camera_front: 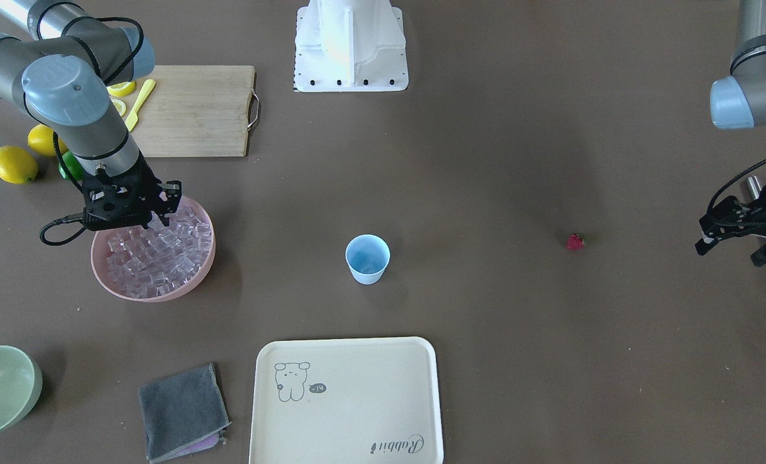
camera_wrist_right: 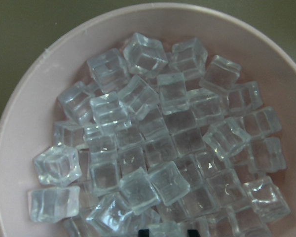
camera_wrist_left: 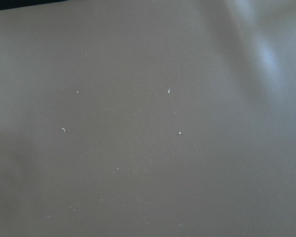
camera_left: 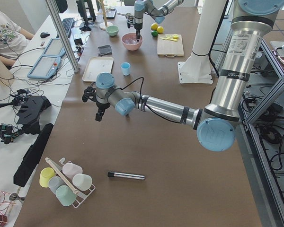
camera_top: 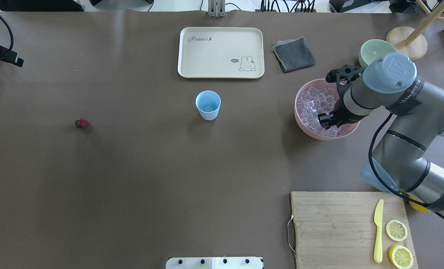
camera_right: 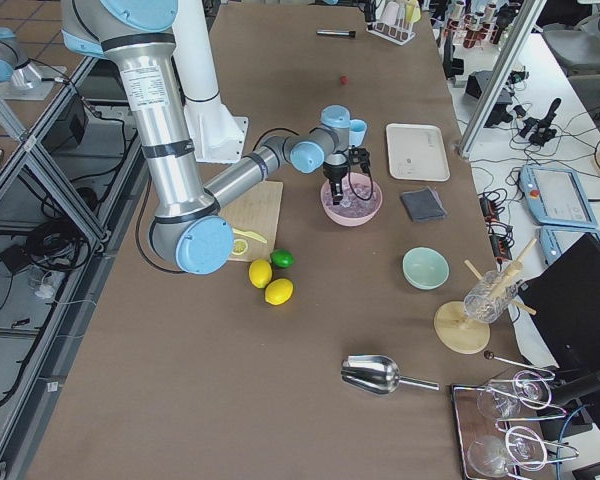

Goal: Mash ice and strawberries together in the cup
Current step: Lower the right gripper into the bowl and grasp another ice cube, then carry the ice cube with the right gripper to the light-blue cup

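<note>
- Ice (camera_wrist_right: 158,148) lies heaped in the pink bowl (camera_wrist_right: 19,128), glassy cubes packed edge to edge. What looks like one cube sits in the cup (camera_top: 208,105), which stands upright mid-surface, well apart from the bowl.
- Strawberry (camera_top: 81,123) rests alone on the bare surface (camera_top: 139,168), on the cup's far side from the bowl.
- My right fingers (camera_wrist_right: 143,233) are down among the top cubes, tips apart with one cube between them. I cannot tell whether they pinch it.
- Risk, as I judge it: a slick cube could squirt out of a shallow pinch, or my tips could jam on its neighbours. A loosely held cube could drop on the long carry, and a clumsy release could tip the light cup.
- My right arm folds in over the cutting board (camera_top: 341,224), elbow bent, wrist pointing straight down over the bowl.
- My left arm reaches out high above the surface, and its fingers (camera_front: 707,243) look spread, hanging over bare surface well beyond the strawberry.
</note>
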Tool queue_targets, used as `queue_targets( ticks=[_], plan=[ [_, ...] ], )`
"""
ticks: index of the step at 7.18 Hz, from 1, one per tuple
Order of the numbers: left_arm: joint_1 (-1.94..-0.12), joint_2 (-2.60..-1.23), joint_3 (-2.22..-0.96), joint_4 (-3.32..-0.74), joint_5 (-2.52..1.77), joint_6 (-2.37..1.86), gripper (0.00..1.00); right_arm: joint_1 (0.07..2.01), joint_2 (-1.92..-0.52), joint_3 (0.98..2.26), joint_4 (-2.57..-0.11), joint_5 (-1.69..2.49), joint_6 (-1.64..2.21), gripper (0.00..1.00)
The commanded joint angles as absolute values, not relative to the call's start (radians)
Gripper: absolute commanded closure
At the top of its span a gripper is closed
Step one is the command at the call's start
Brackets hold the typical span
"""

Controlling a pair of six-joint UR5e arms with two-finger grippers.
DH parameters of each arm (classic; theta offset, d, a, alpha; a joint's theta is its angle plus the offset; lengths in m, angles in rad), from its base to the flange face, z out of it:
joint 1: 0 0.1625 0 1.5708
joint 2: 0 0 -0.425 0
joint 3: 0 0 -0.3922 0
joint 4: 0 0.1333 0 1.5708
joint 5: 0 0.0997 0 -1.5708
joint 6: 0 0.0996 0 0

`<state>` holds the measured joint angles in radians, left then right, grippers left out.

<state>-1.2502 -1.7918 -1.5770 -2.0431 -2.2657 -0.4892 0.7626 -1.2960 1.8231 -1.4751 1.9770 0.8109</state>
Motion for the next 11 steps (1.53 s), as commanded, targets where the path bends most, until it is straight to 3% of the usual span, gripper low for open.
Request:
queue_targets(
  ticks=[1, 2, 5, 8, 11],
  plan=[
    [-1.250, -1.792, -1.577, -2.043, -2.266, -0.489, 0.03, 0.764, -1.295, 1.833, -1.477, 1.982, 0.811, 0.88],
    [-1.250, -1.790, -1.578, -2.043, -2.266, -0.489, 0.02, 0.765, -1.295, 1.839, -1.477, 1.982, 0.811, 1.00],
    [-1.250, -1.789, -1.583, -2.043, -2.266, -0.489, 0.02, 0.778, -1.283, 1.870, -1.508, 1.990, 0.811, 1.00],
    [-1.250, -1.786, -1.585, -2.043, -2.266, -0.491, 0.02, 0.804, -0.966, 1.870, -1.891, 2.028, 0.868, 1.00],
    [-1.250, -1.789, -1.574, -2.043, -2.266, -0.489, 0.02, 0.711, -0.708, 1.655, -1.887, 1.991, 1.029, 1.00]
  ],
)
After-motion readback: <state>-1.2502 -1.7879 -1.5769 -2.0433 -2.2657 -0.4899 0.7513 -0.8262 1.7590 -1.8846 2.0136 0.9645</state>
